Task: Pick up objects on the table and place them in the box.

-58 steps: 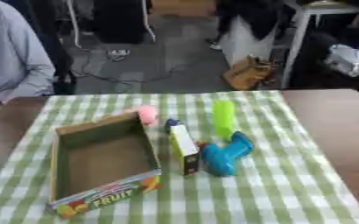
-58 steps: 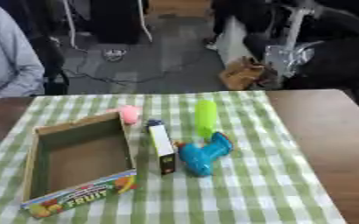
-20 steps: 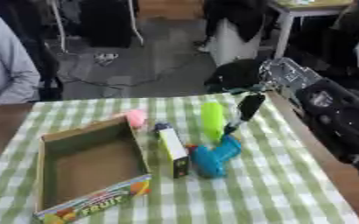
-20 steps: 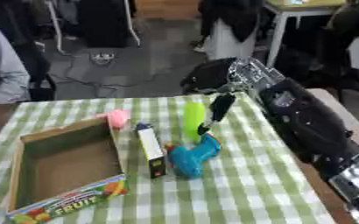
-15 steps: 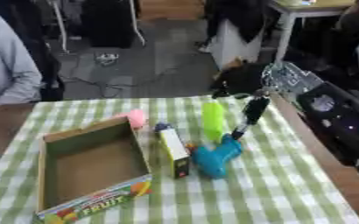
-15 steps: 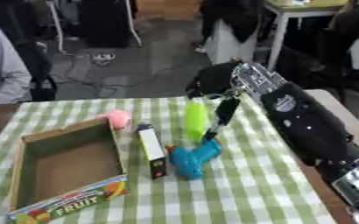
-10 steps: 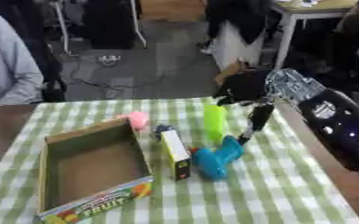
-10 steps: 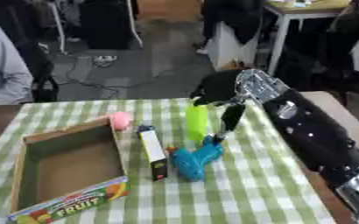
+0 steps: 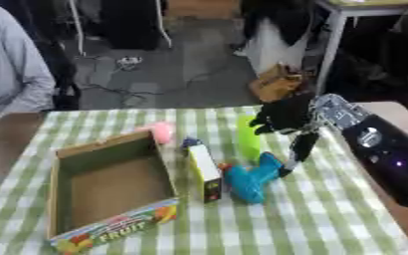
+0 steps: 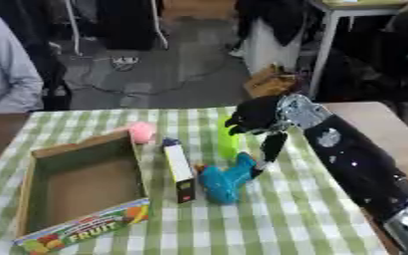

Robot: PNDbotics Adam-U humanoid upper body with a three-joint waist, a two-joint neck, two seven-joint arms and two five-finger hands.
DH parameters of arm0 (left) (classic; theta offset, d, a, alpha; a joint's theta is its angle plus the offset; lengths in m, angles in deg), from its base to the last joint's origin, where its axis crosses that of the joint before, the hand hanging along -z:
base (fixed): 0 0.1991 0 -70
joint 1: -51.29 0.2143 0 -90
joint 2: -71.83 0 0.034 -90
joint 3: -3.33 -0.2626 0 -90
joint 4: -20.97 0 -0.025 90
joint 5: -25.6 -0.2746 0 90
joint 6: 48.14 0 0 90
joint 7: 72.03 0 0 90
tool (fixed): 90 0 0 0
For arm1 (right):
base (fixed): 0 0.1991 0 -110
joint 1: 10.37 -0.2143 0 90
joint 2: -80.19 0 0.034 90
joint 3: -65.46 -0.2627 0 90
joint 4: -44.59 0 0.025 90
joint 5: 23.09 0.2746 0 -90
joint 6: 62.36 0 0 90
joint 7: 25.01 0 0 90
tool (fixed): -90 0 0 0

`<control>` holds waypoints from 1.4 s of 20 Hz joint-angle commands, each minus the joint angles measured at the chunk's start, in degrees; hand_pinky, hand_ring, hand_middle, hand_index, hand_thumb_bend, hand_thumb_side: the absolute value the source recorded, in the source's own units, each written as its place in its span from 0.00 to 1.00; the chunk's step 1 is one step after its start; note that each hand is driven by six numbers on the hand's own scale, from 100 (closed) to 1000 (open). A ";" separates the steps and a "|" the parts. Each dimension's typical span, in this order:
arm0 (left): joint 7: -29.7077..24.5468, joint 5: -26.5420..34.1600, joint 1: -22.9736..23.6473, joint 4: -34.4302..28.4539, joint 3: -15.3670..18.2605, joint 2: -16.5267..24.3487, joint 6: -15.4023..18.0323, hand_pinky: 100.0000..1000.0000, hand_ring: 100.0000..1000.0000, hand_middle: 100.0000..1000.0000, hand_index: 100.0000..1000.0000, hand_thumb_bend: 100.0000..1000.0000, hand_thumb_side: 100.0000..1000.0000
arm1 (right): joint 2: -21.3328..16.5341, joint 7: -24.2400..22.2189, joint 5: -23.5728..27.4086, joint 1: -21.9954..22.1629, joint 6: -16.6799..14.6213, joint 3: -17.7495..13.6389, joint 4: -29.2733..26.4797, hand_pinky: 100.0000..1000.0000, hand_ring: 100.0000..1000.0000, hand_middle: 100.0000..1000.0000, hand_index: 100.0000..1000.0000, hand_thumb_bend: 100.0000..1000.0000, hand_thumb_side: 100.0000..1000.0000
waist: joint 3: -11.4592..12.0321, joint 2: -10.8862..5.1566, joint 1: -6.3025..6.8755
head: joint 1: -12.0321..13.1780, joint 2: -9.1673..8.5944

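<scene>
An open cardboard box [image 9: 61, 191] printed with fruit lies at the left of the checked table. Beside it are a pink object [image 9: 162, 131], an upright yellow and black carton [image 9: 204, 169], a blue toy [image 9: 249, 179] and a bright green bottle [image 9: 247, 134]. My right hand [image 9: 284, 118] comes in from the right and hovers beside the green bottle, its fingers spread and pointing mostly left, one finger reaching to the blue toy. It holds nothing. My left hand shows in neither view.
The green checked cloth [image 9: 329, 224] covers the table, with bare wood at the right edge [image 9: 386, 109]. A person in a grey sleeve [image 9: 12, 74] sits at the far left. Chairs and table legs stand beyond the far edge.
My right arm has come in from the right and lowered beside the green bottle and blue toy. The camera has shifted a little. The objects lie where they were.
</scene>
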 commanded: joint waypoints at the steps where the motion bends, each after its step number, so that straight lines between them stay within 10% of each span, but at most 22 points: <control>1: 0.20 -0.15 -1.23 -0.77 0.27 0.49 0.18 0.77 0.82 0.85 0.91 0.02 1.00 | -0.31 1.12 -2.26 -0.70 0.15 -0.55 -0.31 1.00 1.00 1.00 1.00 0.76 0.88 | 0.09 0.25 -0.02 | -0.01 -0.86; 28: 0.29 0.06 -1.60 -0.77 0.34 -0.40 0.32 0.77 0.82 0.84 0.91 0.02 1.00 | 6.52 11.92 -18.34 1.29 3.10 -4.43 7.87 1.00 0.99 0.98 1.00 0.65 0.83 | 0.91 0.77 1.28 | -2.96 -4.58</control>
